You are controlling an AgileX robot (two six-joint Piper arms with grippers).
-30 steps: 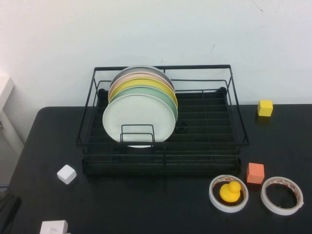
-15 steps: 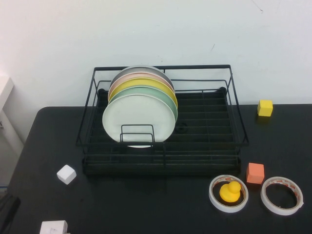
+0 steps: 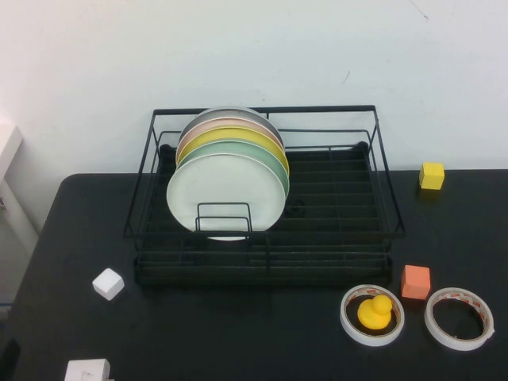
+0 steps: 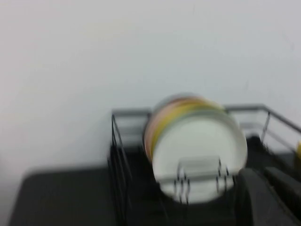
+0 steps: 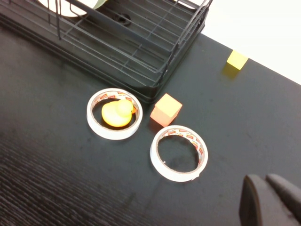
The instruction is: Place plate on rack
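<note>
The white plate (image 3: pixel 226 190) stands upright at the front of a row of coloured plates in the left half of the black wire rack (image 3: pixel 384 190). Nothing touches it. The left wrist view shows the plate (image 4: pixel 200 150) and the rack (image 4: pixel 117 155) from a distance, blurred. My left gripper (image 4: pixel 261 170) is empty with its fingers together, well back from the rack near the table's front left. My right gripper (image 5: pixel 263 178) is shut and empty, above the table to the front right of the rack (image 5: pixel 141 42). Neither gripper shows clearly in the high view.
Behind the white plate stand mint-green (image 3: pixel 274 159), yellow (image 3: pixel 230 135) and further plates. A tape roll holding a yellow duck (image 3: pixel 373 313), an orange cube (image 3: pixel 415 282), an empty tape roll (image 3: pixel 459 317), a yellow cube (image 3: pixel 432 175) and two white blocks (image 3: pixel 108 283) lie on the black table.
The dark left arm at the bottom-left corner of the high view has drawn back and is almost out of the frame. The plates and rack have not moved.
</note>
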